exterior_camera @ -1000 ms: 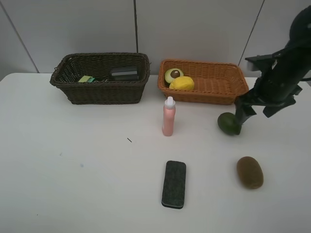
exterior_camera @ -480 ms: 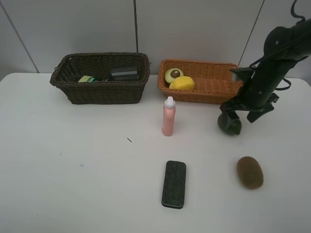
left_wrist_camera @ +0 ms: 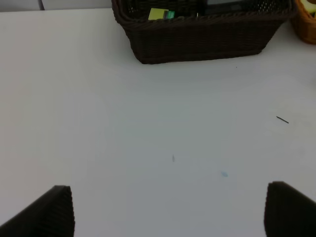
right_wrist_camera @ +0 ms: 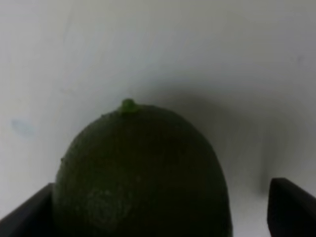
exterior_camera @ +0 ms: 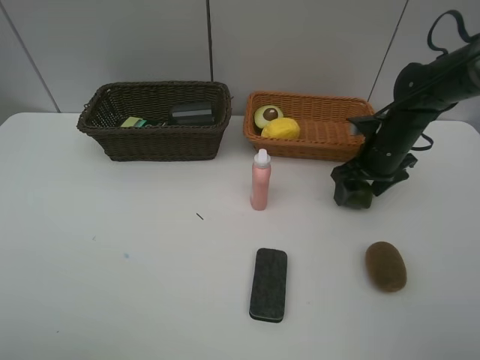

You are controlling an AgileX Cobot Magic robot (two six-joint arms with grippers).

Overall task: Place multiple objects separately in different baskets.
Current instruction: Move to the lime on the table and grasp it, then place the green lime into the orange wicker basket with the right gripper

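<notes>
Right end effector (exterior_camera: 352, 193) lower — astride fruit (right_wrist_camera: 140, 168)

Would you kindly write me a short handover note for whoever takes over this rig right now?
Left gripper: open, empty, over the table in front of the dark basket.
Right gripper: open, straddling the dark green fruit on the table; not yet gripped.
Done: halved avocado and lemon lie in the orange basket; small items in the dark basket.
Left: the fruit, kiwi, pink bottle, black eraser, all on the table.
</notes>
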